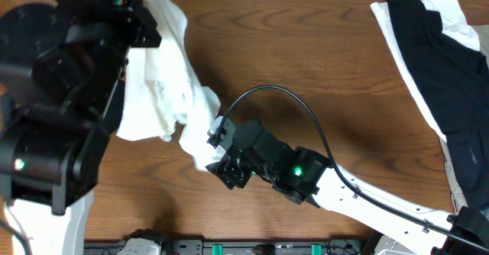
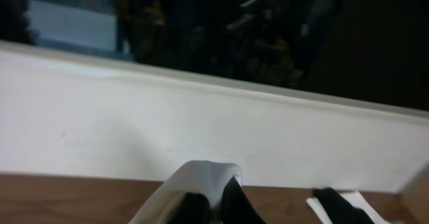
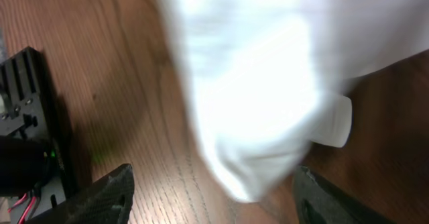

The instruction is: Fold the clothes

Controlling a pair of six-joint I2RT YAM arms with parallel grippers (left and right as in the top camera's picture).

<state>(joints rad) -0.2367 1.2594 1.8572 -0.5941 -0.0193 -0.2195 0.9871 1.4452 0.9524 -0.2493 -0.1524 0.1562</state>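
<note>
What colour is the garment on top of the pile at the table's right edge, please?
The top garment is black, clearest in the overhead view.

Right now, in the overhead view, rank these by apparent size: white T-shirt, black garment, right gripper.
1. black garment and white T-shirt: too close to rank, since the shirt is partly hidden.
2. right gripper: clearly smallest.

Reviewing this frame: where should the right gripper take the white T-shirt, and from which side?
Probably the bunched lower end of the white T-shirt, from above: the left gripper pinches its upper part, and that end hangs in the air inside the open right gripper.
</note>
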